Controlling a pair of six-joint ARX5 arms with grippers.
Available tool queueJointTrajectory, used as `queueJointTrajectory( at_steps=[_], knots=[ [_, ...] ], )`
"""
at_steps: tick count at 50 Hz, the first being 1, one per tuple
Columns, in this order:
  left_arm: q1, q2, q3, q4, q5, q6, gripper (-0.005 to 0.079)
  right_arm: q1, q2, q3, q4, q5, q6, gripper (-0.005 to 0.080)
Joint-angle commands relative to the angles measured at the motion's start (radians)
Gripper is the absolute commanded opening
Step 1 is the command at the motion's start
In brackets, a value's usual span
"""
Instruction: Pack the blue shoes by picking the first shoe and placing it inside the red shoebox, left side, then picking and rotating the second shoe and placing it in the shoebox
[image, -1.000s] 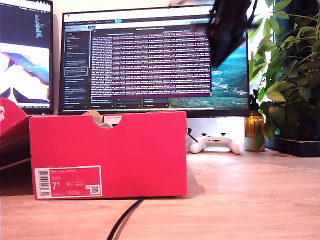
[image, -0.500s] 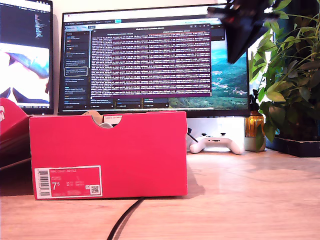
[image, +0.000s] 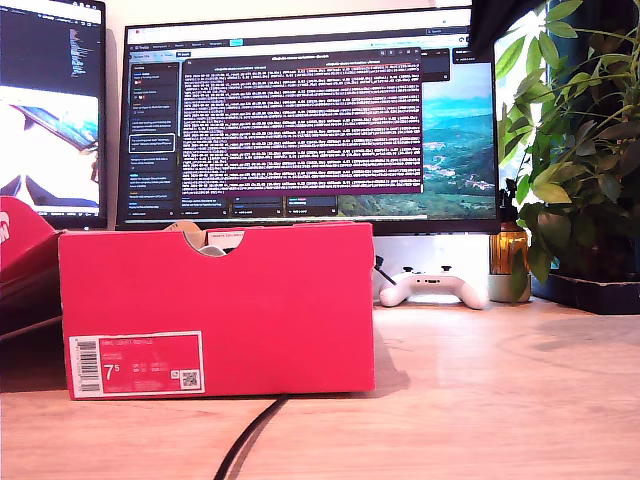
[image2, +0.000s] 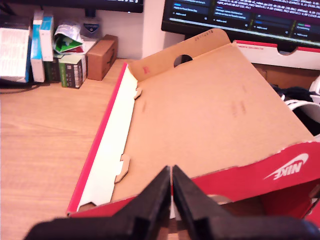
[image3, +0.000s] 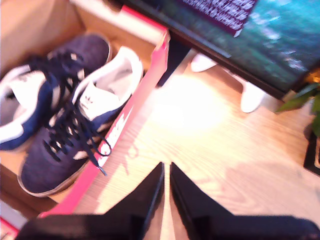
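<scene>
both blue shoes (image3: 60, 115) inside red shoebox (image3: 145, 90), second tool (image3: 166, 172) closed beside it

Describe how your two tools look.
My first tool has two matte black fingers that taper to thin tips from a broad black base. My second tool looks alike: black, wedge-shaped, smooth. No cables or markings show on either.

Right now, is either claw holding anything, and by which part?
Nothing is held. My first claw and my second claw are both shut and empty; both blue shoes lie in the red shoebox.
</scene>
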Motion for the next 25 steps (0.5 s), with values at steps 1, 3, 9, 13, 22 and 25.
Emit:
queueJointTrajectory(
  at_steps=[1,3,9,13,22,25],
  knots=[
    [0.003,-0.008,-0.039,0.008,0.001,0.016,-0.0020,0.005,-0.037,-0.026,0.002,0.003,0.026,-0.0013],
    [0.003,-0.008,-0.039,0.007,0.001,0.018,-0.0020,0.005,-0.053,-0.034,0.008,0.010,0.036,-0.0013],
    [0.003,-0.008,-0.038,0.008,0.001,0.016,-0.0020,0.005,-0.114,-0.091,0.045,0.066,0.043,-0.0013],
    [0.003,-0.008,-0.038,0.008,0.001,0.016,-0.0020,0.002,-0.162,-0.157,0.093,0.117,0.050,-0.0013],
    [0.003,-0.008,-0.038,0.008,0.001,0.016,-0.0020,-0.050,-0.300,-0.365,0.311,0.176,0.056,-0.0013],
    [0.003,-0.008,-0.038,0.008,0.001,0.016,-0.0020,-0.077,-0.351,-0.447,0.414,0.174,0.057,-0.0013]
  ],
)
